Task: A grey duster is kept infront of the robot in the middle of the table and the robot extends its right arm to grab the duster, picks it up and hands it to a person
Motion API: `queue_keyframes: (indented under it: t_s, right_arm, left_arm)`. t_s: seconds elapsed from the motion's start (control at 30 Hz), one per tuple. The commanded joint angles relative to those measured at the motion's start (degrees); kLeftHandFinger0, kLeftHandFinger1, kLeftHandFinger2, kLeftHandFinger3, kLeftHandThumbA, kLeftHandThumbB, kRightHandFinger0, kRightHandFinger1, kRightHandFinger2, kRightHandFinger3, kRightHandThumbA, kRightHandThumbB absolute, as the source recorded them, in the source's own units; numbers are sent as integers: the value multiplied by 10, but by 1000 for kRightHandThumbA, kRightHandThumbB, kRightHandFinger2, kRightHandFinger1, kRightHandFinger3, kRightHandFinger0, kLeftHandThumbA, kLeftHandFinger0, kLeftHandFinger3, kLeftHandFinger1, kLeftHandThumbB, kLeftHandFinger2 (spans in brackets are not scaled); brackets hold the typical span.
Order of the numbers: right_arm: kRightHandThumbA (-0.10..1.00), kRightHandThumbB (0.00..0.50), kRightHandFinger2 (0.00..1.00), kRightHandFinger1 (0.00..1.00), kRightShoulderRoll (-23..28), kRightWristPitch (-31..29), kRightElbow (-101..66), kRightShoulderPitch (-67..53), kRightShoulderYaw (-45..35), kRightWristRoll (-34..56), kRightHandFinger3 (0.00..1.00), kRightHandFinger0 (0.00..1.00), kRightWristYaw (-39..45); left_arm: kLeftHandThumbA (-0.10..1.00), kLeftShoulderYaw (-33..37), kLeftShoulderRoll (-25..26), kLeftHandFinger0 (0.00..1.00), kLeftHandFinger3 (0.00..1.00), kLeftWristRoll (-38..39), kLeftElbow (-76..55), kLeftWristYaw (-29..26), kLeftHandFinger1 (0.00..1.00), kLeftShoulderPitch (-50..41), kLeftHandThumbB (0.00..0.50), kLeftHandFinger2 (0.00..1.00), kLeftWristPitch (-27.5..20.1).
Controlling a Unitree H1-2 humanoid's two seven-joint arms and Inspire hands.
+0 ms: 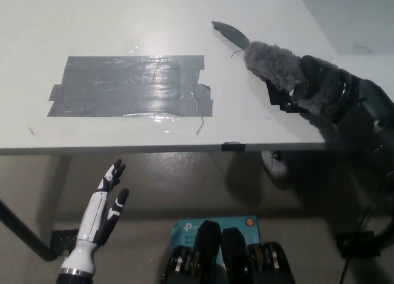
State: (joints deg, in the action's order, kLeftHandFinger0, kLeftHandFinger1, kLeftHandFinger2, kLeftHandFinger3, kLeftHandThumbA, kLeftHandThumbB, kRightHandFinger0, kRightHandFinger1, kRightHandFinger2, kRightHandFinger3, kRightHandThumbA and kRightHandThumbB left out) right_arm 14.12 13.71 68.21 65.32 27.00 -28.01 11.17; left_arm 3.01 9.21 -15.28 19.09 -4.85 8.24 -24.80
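White table (123, 25); black right hand (320, 90) half hides grey duster (274, 62).

tape patch (131, 85) on table (92, 19), duster (271, 62) right of it

Fluffy grey duster (275, 65) – dark handle – tilted above table edge

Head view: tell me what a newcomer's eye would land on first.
First, the fluffy grey duster with a dark handle, gripped by the black right robot hand at the right end of the white table. Next, the shiny patch of grey tape strips stuck mid-table. The white left robot hand hangs open below the table's front edge, lower left.
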Motion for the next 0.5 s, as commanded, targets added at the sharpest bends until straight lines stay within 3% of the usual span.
queue_keyframes:
  t_s: [0.0, 0.03, 0.07, 0.1, 0.17, 0.23, 0.27, 0.3, 0.33, 0.37, 0.4, 0.43, 0.47]
  right_arm:
    - [-100, 136, 421, 432, -5, 9, 30, -24, 6, -3, 1000, 244, 26]
    - [-100, 133, 434, 453, -5, 7, 31, -23, 5, -3, 1000, 272, 24]
    - [-100, 141, 385, 434, -5, 7, 32, -23, 4, -1, 1000, 220, 24]
    - [-100, 143, 389, 486, -4, 6, 31, -23, 1, 2, 1000, 227, 23]
    - [-100, 149, 349, 476, -1, 7, 28, -23, -1, 4, 1000, 208, 23]
    - [-100, 141, 326, 471, 0, 7, 24, -24, -9, 10, 1000, 155, 19]
    - [-100, 101, 327, 510, 3, 0, 14, -30, -17, 17, 1000, 138, 13]
    - [-100, 119, 322, 528, 6, -4, 1, -35, -31, 29, 1000, 133, 7]
    - [-100, 145, 339, 583, 7, -10, -10, -40, -48, 44, 1000, 189, 2]
    - [-100, 137, 339, 588, 9, -16, -22, -45, -67, 60, 994, 207, -3]
    - [-100, 150, 349, 595, 9, -32, -35, -51, -94, 83, 649, 196, -4]
    - [-100, 139, 514, 611, 6, -39, -51, -54, -141, 124, 504, 75, 2]
    - [-100, 139, 669, 623, 5, -38, -57, -54, -156, 135, 556, 67, 5]
  left_arm:
    - [993, -4, 9, 1000, 1000, 3, -6, -2, 1000, 13, 253, 1000, -13]
    - [994, -4, 10, 1000, 1000, 4, -5, -1, 1000, 15, 253, 1000, -13]
    - [997, -4, 10, 1000, 1000, 5, -6, 0, 1000, 15, 257, 1000, -13]
    - [998, -4, 10, 1000, 1000, 9, -5, 2, 1000, 17, 272, 1000, -13]
    - [1000, -5, 8, 1000, 1000, 13, -5, 4, 1000, 19, 279, 1000, -11]
    - [1000, -5, 9, 1000, 1000, 15, -3, 4, 1000, 20, 276, 1000, -15]
    - [1000, -5, 9, 1000, 1000, 17, -4, 5, 1000, 20, 284, 1000, -14]
    - [1000, -5, 8, 1000, 1000, 17, -4, 5, 1000, 20, 282, 1000, -14]
    - [1000, -5, 8, 998, 1000, 17, -4, 5, 1000, 20, 281, 1000, -15]
    - [1000, -5, 9, 997, 1000, 17, -4, 5, 1000, 21, 281, 1000, -16]
    - [1000, -5, 9, 988, 1000, 18, -2, 4, 1000, 22, 276, 1000, -19]
    - [1000, -5, 9, 974, 1000, 21, -1, 6, 1000, 25, 273, 1000, -20]
    - [1000, -5, 9, 972, 1000, 22, 0, 6, 1000, 26, 273, 1000, -20]
